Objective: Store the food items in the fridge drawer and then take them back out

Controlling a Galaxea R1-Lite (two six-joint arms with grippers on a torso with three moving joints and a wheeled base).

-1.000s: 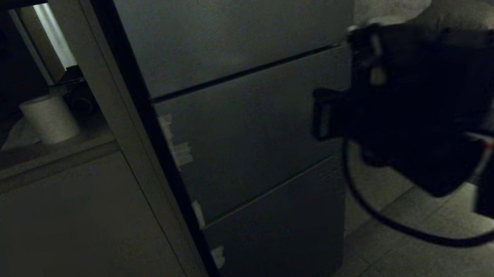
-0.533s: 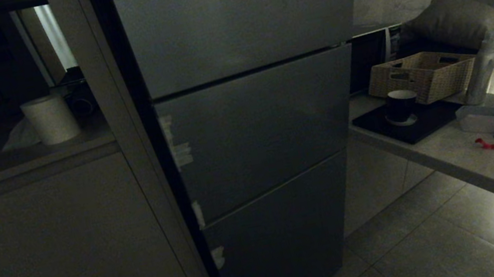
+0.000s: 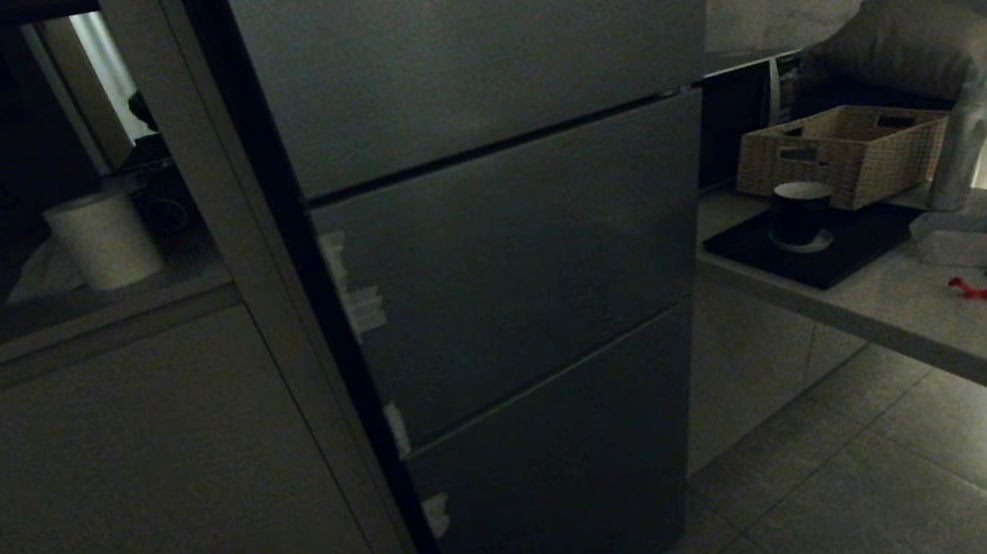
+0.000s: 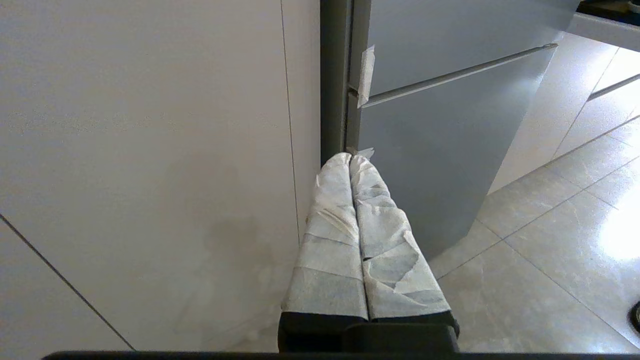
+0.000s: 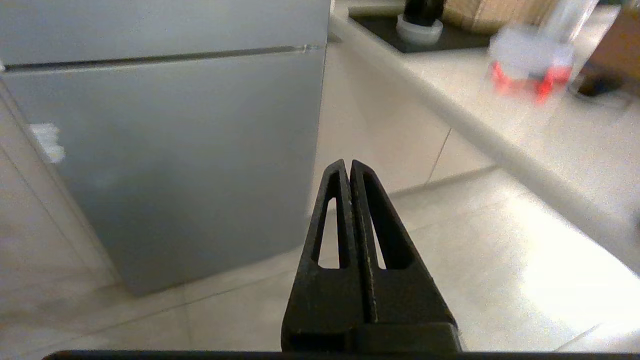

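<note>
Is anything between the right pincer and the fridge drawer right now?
No: the fridge's lower grey panels are the closed drawer fronts, and nothing is in between. The right pincer hangs shut and empty, low before the bottom panel.

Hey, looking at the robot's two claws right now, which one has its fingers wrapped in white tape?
The left claw: both its fingers are wrapped in white tape, pressed together. The right claw has bare black fingers with open slots.
</note>
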